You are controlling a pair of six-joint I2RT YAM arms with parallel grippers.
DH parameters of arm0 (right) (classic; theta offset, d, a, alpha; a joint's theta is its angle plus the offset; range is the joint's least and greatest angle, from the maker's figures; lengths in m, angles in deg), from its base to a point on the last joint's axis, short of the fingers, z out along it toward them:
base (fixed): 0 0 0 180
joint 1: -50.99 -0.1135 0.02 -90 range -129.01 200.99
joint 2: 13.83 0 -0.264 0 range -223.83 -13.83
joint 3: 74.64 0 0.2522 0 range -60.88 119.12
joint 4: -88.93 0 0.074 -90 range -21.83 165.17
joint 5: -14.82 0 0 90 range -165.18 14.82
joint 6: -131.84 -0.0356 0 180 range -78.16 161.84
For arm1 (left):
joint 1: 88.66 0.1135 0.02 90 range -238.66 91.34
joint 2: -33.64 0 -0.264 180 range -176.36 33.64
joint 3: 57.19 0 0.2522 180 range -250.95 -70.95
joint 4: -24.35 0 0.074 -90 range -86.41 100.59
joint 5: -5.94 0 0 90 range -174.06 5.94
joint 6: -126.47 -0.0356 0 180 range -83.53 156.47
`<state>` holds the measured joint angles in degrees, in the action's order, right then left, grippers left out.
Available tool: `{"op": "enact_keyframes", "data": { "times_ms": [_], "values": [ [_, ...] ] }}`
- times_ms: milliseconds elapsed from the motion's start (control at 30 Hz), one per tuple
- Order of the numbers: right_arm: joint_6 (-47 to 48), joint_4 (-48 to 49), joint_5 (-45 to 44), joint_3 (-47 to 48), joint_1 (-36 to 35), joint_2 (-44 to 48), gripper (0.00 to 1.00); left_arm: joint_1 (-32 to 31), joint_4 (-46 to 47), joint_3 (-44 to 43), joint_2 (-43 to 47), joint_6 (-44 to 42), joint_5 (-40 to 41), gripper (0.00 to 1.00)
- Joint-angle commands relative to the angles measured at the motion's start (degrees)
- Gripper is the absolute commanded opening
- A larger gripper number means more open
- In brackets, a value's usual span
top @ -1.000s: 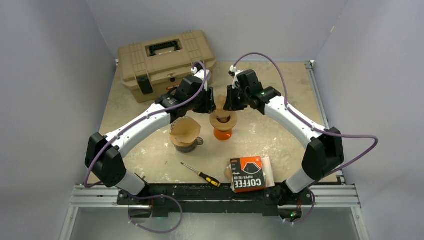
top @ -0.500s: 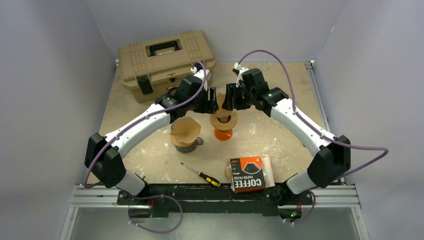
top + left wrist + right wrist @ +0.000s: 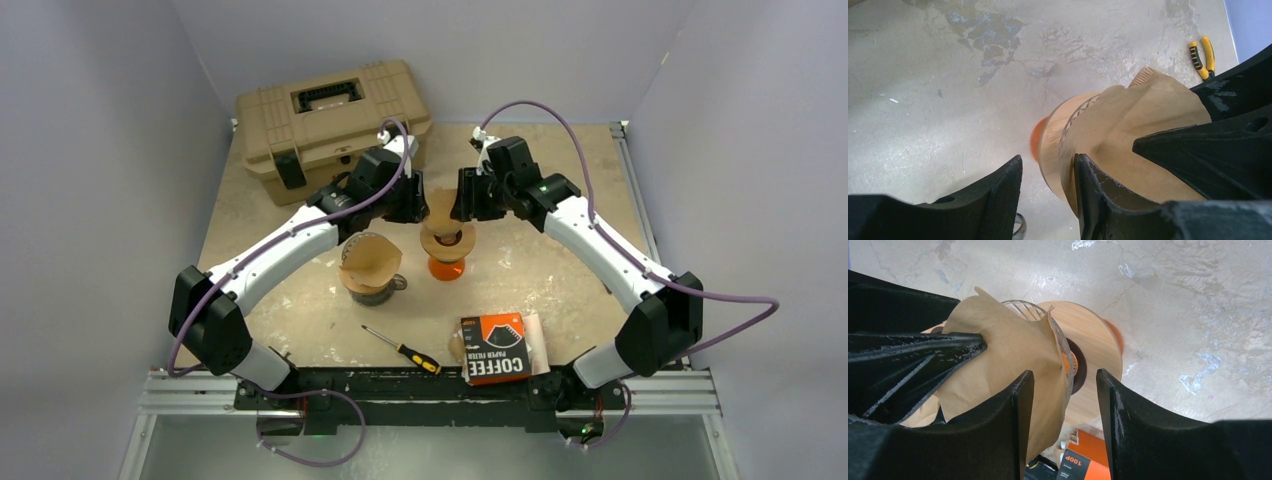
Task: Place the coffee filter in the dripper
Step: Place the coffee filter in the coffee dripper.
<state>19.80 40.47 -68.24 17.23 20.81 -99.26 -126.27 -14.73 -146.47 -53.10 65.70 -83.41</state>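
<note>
Brown paper, creased and standing tall, is the coffee filter. Its lower part sits in the glass cone of the orange dripper at the middle of the worktop, and the rest rises above the rim. Just left of the dripper we see a dark cup with a second filter spread open in it. A tan toolbox, lid shut, stands at the far left.

From above, the left gripper and right gripper flank the filter. The wrist views show their jaws. The left gripper's jaws stand apart over the dripper's wooden collar, with the paper against one finger and not pinched. The right gripper's jaws are also parted, with the filter's edge loose in the gap. Only the left wrist view shows yellow-handled pliers.

At the near edge lie an orange and black box marked COFFEE PAPER FILTER and a screwdriver. The worktop is pale, blotched and scuffed. Plain lilac-grey walls close in the left, far and right sides.
</note>
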Motion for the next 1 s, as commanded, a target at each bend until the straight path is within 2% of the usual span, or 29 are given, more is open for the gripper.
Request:
{"op": "enact_keyframes", "data": {
  "times_ms": [0,533,800,967],
  "values": [
    [-0.2,-1.1,-1.0,2.2,0.8,2.8,0.50,0.8,1.1,-2.1,1.6,-0.9,0.4,0.40],
    [0.3,-0.9,0.8,-0.2,2.0,4.3,0.49,1.1,1.1,-0.9,2.2,-1.1,0.6,0.36],
    [-0.1,0.8,3.3,0.3,3.0,4.6,0.53,1.2,2.2,-1.1,2.8,-0.8,-1.0,0.51],
    [-0.6,3.1,8.9,-0.8,5.5,4.4,0.53,1.1,3.6,-0.9,2.6,-0.3,-3.0,0.50]
  ]
}}
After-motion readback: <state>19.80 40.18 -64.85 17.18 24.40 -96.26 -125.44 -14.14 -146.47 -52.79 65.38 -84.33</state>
